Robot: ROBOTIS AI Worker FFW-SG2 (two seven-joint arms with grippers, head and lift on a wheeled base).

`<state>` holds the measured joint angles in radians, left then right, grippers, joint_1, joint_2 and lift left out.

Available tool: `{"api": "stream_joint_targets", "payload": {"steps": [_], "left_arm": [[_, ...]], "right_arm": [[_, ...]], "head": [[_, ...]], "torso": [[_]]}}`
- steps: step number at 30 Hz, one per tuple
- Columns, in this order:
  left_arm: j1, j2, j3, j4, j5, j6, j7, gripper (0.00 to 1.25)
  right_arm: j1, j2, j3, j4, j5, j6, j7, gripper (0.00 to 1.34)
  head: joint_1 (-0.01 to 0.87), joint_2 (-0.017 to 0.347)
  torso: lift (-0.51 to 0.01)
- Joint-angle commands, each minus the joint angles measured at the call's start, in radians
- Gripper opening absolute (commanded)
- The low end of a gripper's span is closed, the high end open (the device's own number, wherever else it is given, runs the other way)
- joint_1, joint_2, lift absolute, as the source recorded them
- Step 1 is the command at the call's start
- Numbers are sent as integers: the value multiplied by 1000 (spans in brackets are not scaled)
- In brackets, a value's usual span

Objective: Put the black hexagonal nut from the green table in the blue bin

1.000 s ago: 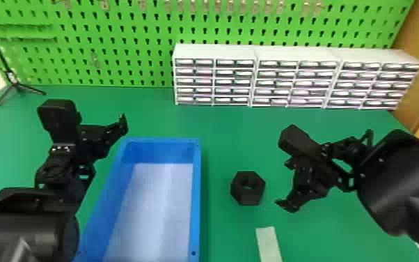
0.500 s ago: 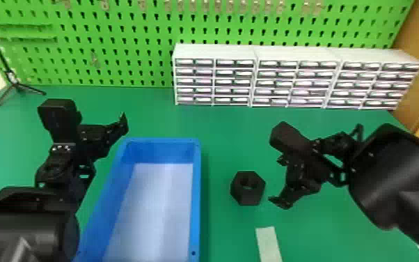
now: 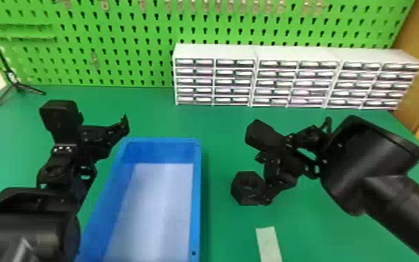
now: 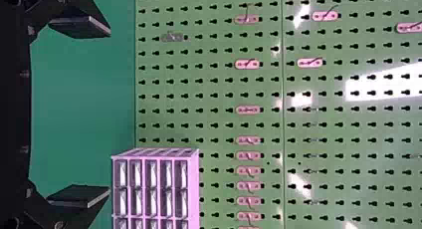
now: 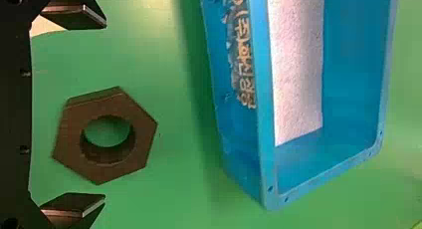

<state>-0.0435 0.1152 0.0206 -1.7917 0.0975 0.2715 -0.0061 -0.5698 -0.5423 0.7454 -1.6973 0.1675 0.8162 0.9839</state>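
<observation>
Pinch next, likely: spread wide with the right gripper (image 5: pixel 104 110), astride the black hexagonal nut (image 5: pixel 144 134) to clear both sides, blue bin (image 5: pixel 267 139) ahead.

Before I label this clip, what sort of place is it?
Probably a workshop or lab bench: a green pegboard, small-parts drawers and a blue bin suggest it.

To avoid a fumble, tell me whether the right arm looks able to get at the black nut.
Probably yes: the open fingers of the right gripper flank the black nut, and the blue bin stands apart from it, out of the way. Whether they are low enough is unclear.
</observation>
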Motion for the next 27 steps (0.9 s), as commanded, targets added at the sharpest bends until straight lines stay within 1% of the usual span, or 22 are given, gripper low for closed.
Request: {"api": "stream_joint_targets", "payload": {"steps": [1,7,11,27], "left_arm": [[1,0,2,0,2,-2,0,1086],[2,0,6,0,4,-5,0,1086],[2,1,6,0,4,-8,0,1086],[2,0,7,0,5,-9,0,1086]], "right_arm": [[-24,35,22,61,-2,-29,10,1263],[-41,77,49,154,-2,-71,15,1263],[-48,94,66,205,-2,-85,19,1263],[-67,128,106,334,-3,-112,35,1264]], "head": [[683,28],[683,28],[683,28],[683,28]], "torso": [[-96],[-96],[-96],[-96]]}}
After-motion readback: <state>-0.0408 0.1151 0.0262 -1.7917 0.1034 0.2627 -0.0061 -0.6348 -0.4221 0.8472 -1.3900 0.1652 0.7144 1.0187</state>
